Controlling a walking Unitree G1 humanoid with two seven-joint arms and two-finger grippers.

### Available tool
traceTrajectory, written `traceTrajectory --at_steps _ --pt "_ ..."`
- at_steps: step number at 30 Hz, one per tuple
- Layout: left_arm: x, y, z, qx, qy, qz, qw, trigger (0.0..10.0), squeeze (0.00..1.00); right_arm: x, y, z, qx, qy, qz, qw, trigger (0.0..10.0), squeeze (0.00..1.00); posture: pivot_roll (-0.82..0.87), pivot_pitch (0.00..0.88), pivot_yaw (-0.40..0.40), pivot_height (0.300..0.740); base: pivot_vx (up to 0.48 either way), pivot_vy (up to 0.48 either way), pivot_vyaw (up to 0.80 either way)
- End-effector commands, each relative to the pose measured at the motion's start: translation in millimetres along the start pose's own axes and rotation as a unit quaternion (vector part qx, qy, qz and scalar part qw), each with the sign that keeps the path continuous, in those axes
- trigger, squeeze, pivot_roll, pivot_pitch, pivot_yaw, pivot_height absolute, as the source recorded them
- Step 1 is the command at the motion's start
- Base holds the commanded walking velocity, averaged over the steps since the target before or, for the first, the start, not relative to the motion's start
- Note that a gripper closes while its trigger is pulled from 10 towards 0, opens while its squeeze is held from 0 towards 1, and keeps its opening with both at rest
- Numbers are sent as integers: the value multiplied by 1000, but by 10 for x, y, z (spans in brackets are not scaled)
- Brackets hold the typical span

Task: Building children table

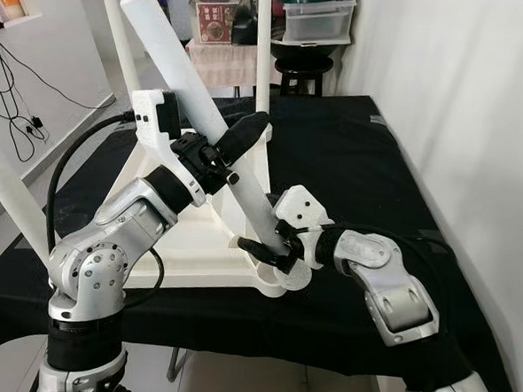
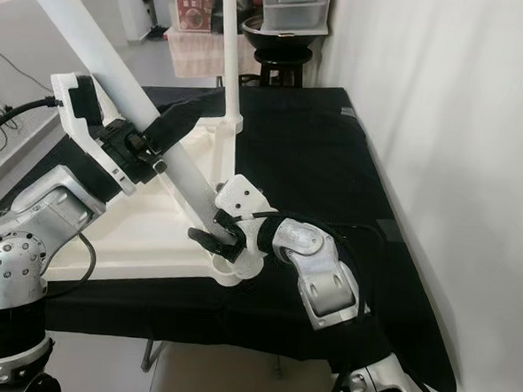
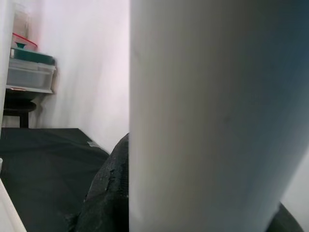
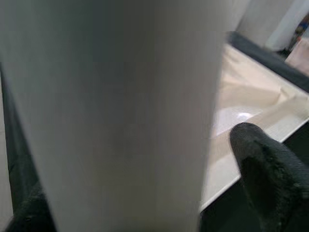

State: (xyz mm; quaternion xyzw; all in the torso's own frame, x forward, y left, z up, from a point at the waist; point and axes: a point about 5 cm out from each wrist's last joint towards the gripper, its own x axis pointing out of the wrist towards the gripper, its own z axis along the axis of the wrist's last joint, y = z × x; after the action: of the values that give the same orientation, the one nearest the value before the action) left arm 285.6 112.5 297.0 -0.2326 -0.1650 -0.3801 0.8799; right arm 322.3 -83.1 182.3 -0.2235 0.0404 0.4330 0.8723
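Left eye view: both grippers, left gripper (image 1: 238, 150) and right gripper (image 1: 271, 250), pinch the tilted white table leg (image 1: 204, 113) over the upturned tabletop (image 1: 187, 254), with storage boxes (image 1: 317, 17) on a far stool (image 1: 300, 70).

The robot's left arm rises from its silver shoulder joint at the lower left, elbow bent, forearm angled up and inward. Its left gripper (image 1: 233, 150) is clamped on the slanted white table leg (image 1: 196, 103) about midway along, one long black finger (image 1: 244, 133) lying across the front of it. The right arm comes in from the lower right, elbow jutting outward and the forearm reaching back toward the middle. The right gripper (image 1: 274, 247) is closed around the same leg at its lower end, black fingers (image 2: 207, 238) wrapped across it, wrist turned inward.
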Motion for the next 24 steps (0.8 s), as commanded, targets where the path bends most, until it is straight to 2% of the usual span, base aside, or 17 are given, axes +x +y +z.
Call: traceTrajectory --at_steps 1,2,10,17,18,19,20,22,24 --pt "159 -399 23 -38 -21 -137 990 0 0 146 138 3 9 12 20 1000 2627 0 -100 0 53 740 0 0 0" --pt "166 -403 29 -37 -23 -139 989 0 0 145 138 -3 12 17 22 1000 0 0 -101 0 55 740 0 0 0" --pt "185 -412 41 -35 -25 -143 989 0 0 139 132 -2 15 23 22 999 0 0 -105 0 56 740 0 0 0" --pt "211 -453 7 -24 -30 -149 988 0 0 149 14 118 26 -14 -23 999 0 0 -107 0 57 740 0 0 0" --pt "190 -451 4 -18 -28 -153 988 10000 1000 142 -26 169 34 -40 -32 998 0 0 -106 0 56 740 0 0 0" --pt "190 -451 4 -18 -28 -153 988 10000 1000 142 -26 169 34 -40 -32 998 0 0 -106 0 56 740 0 0 0" --pt "172 -436 7 -12 -28 -150 988 10000 1000 130 -68 209 45 -63 -43 996 0 0 -107 0 57 740 0 0 0" --pt "136 -327 41 -11 -35 -117 992 10000 1000 81 -186 256 72 -105 -71 989 0 0 -104 0 58 740 0 0 0" --pt "115 -273 57 -8 -37 -102 994 10000 1000 55 -249 255 83 -115 -86 986 0 0 -104 0 58 740 0 0 0"
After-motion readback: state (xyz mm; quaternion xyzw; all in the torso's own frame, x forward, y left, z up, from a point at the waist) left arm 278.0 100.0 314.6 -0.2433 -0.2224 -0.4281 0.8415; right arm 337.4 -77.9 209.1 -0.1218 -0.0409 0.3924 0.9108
